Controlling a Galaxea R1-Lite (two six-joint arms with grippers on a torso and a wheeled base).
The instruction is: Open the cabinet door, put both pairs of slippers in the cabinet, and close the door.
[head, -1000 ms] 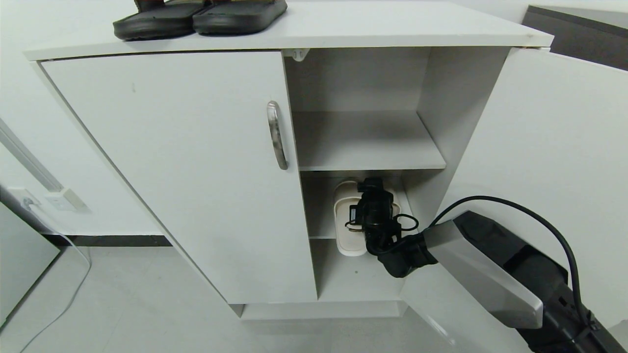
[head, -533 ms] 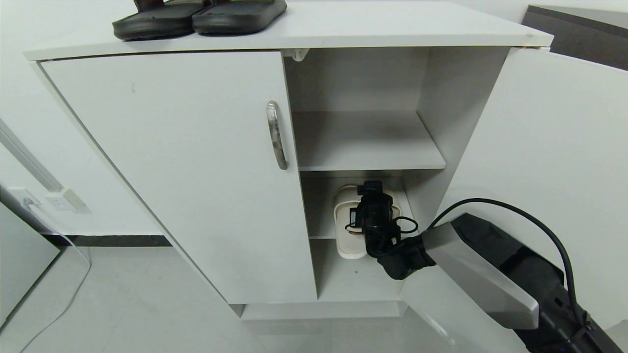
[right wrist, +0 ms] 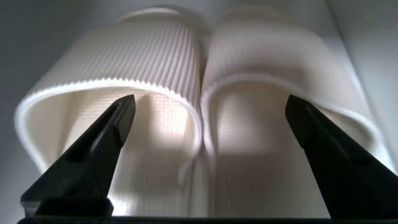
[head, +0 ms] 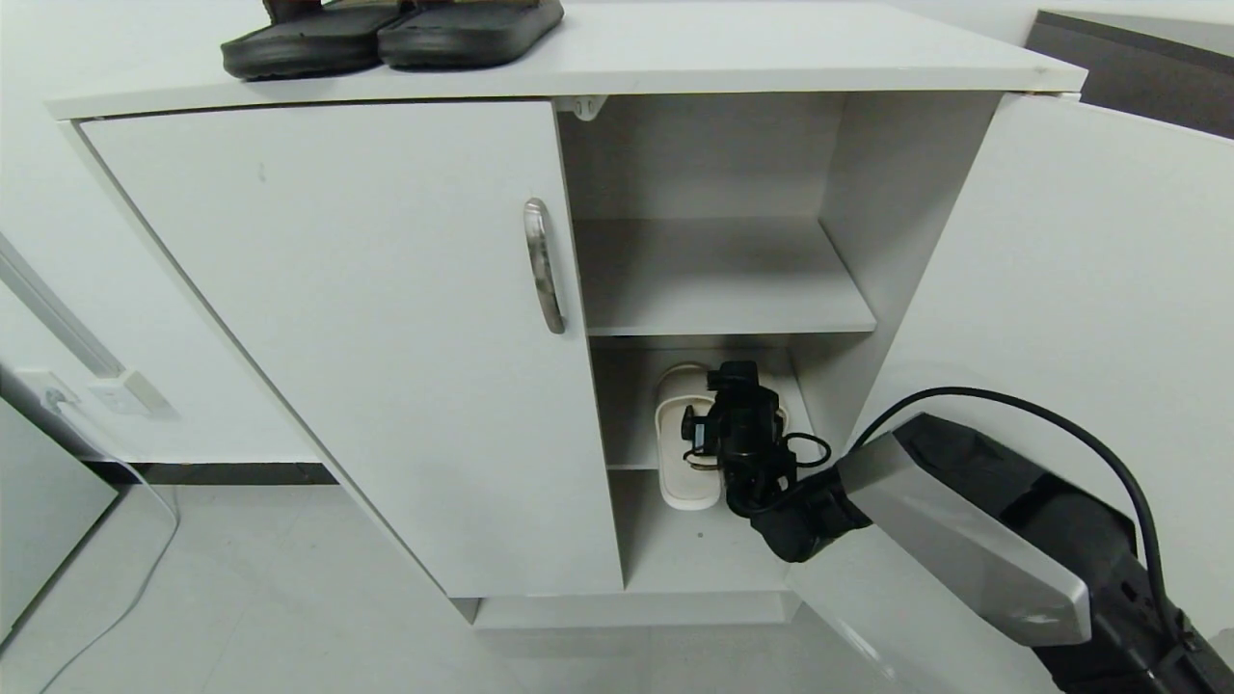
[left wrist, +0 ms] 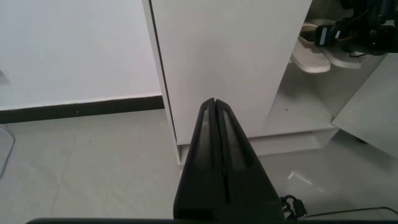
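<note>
A pair of white slippers [head: 686,465] lies side by side on the lower shelf inside the cabinet, one end jutting past the shelf's front edge. My right gripper [head: 730,410] hovers just above them, open; in the right wrist view its fingers [right wrist: 93,155] straddle the white slippers [right wrist: 205,124] without touching them. A pair of black slippers [head: 386,34] rests on the cabinet top at the left. The right cabinet door [head: 1060,289] stands wide open. My left gripper [left wrist: 214,106] is shut and empty, held in the air well back from the cabinet.
The left door [head: 366,328] with its metal handle [head: 543,265] is closed. The upper shelf [head: 723,280] is bare. A wall socket and cable [head: 116,395] sit low on the left wall. Grey floor [left wrist: 93,168] lies before the cabinet.
My right gripper and arm have drawn slightly back and to the right over the white slippers. The slippers stay on the lower shelf.
</note>
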